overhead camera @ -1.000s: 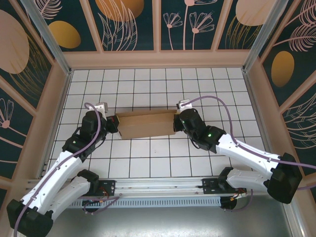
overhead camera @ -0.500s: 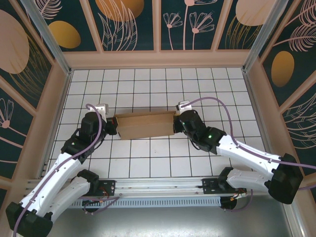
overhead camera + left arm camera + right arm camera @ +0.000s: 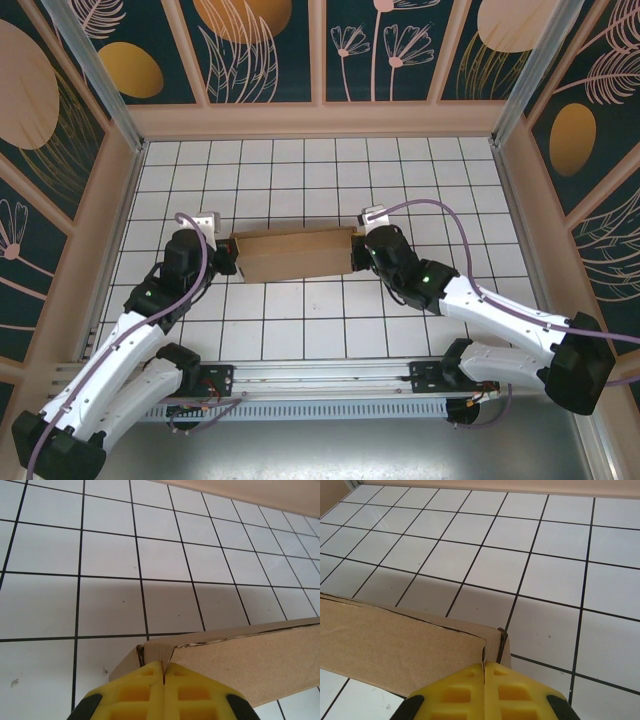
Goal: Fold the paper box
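Centrally placed on the white tiled table [image 3: 300, 170]: the paper box [image 3: 295, 255], plain brown cardboard, stretched left to right across several tiles between the two arms. Lies at a slight slant, right end a little farther from the arm bases than the left. Looks partly folded, with one long panel facing the overhead camera and short flaps turned in at both ends; cannot tell from above how far the walls stand up.

Meets the left gripper [image 3: 231, 254] at its left end. Seen from the left wrist, has yellow fingers [image 3: 132, 692] clenched tight against each other, with the box's folded corner running straight into the seam between the tips, so grasping a thin cardboard edge there. Shows a long panel with a dark cut edge running off to the right above the tiles.

Meets the right gripper [image 3: 357, 252] at the opposite end. Likewise clenched: yellow fingers [image 3: 515, 695] pressed together in the right wrist view, the corner of the end flap caught at their seam. Spreads leftward from that grip as a broad brown panel, with a narrow flap bent round the corner.

Angles both arms inward from the near edge, wrists low over the tiles. Around the table, dark teal wall panels [image 3: 265, 45] with pale plant patterns.
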Action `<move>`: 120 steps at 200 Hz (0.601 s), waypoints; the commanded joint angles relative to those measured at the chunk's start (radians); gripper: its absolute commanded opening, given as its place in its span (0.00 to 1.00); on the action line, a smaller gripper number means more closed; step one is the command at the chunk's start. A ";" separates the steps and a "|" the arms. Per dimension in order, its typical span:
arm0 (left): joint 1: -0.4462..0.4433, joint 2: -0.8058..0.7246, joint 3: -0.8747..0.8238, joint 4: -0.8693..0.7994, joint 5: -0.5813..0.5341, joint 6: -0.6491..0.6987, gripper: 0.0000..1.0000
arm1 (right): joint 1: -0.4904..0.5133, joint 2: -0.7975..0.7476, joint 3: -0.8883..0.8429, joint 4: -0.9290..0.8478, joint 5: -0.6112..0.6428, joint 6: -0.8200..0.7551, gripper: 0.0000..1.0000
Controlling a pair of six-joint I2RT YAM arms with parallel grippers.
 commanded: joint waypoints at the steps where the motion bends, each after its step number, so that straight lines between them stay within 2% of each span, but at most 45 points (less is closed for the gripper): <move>1: -0.003 -0.024 -0.056 0.021 0.027 -0.082 0.00 | 0.013 -0.011 -0.050 -0.032 -0.023 0.009 0.00; 51: -0.003 -0.045 -0.080 0.013 -0.003 -0.156 0.00 | 0.011 -0.053 -0.115 0.020 -0.034 0.027 0.00; 88: -0.003 -0.050 -0.170 0.053 0.044 -0.306 0.00 | 0.012 -0.079 -0.162 0.055 -0.047 0.036 0.00; 120: -0.003 -0.087 -0.241 0.071 0.036 -0.384 0.00 | 0.012 -0.099 -0.198 0.085 -0.061 0.041 0.00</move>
